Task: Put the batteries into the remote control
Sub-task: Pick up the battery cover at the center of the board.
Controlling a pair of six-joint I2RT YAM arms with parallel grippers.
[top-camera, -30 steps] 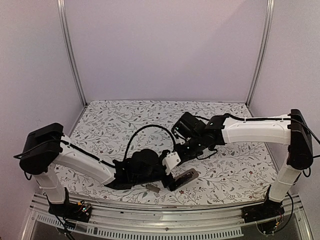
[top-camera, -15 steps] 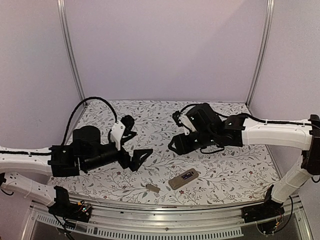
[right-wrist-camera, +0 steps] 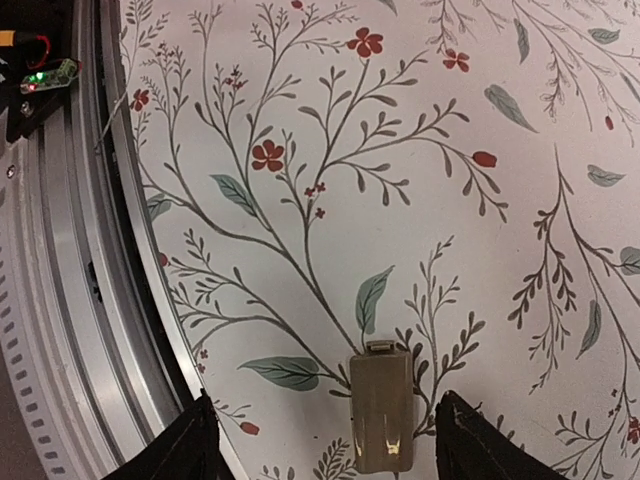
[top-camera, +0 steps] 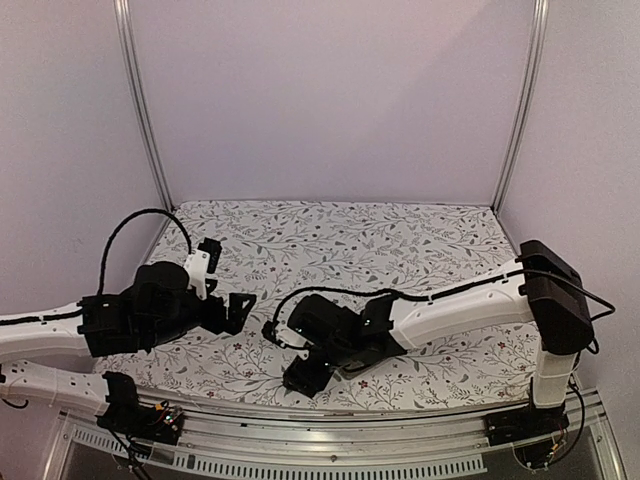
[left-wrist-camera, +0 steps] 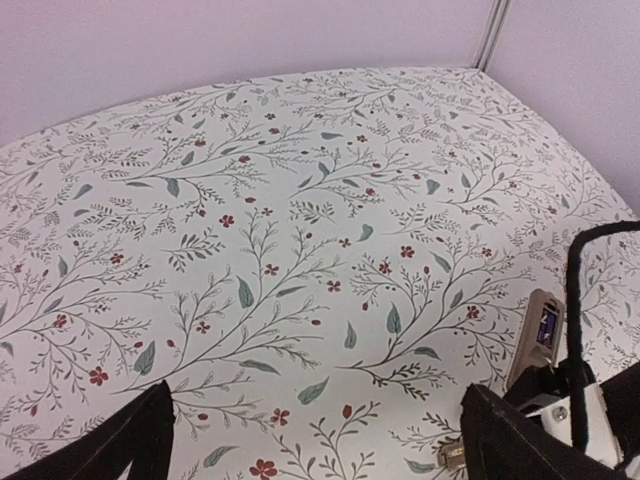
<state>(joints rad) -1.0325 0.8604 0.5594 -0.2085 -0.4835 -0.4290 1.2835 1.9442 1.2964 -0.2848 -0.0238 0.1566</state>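
Judged step: retrieving cover piece [right-wrist-camera: 382,412]. Right end effector [right-wrist-camera: 325,430] hangs spread over it; left end effector [left-wrist-camera: 310,420] spread. Next: descend, pinch its sides.

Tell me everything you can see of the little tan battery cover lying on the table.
The battery cover is a small tan-grey rectangular strip, glossy like plastic, with a small tab at one short end. It lies flat on the floral tablecloth, between the spread fingers of the right end effector. Neither finger touches it, and only the cloth is under it.
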